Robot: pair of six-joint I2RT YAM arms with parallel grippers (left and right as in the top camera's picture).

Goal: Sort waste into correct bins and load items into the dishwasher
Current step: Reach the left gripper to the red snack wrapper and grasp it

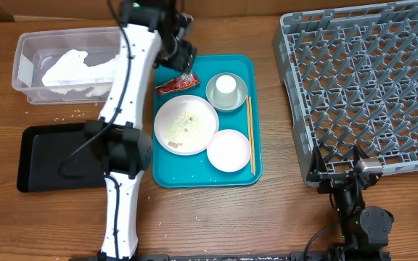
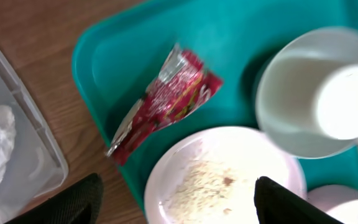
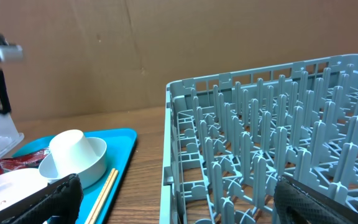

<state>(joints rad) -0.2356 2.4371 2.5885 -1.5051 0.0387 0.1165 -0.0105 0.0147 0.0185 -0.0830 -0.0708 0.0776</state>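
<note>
- the left fingers (image 2: 67, 202) are spread wide and hold nothing; we see them hanging above the far-left corner of the teal tray (image 2: 229, 31).
- between and just beyond their tips lie the red sauce packet (image 2: 166, 99) on the tray floor and the edge of the large white plate (image 2: 229, 155), which carries scattered rice grains (image 2: 197, 180).
- the right fingers (image 3: 48, 199) are also wide and empty, raised at the front edge of the grey dish rack (image 3: 260, 155).
- on the tray, the small white cup (image 1: 226, 85) sits inside the grey-green bowl (image 1: 241, 99), the pinkish plate (image 1: 229, 150) lies beside the large plate, and the chopsticks (image 1: 250, 134) lie along the tray's right edge.
- the crumpled napkin (image 1: 75, 69) is in the clear tub (image 1: 27, 58), left of the tray.
- the black tray (image 1: 49, 156) sits on the surface in front of the tub, with a few loose grains (image 1: 67, 114) between them.
</note>
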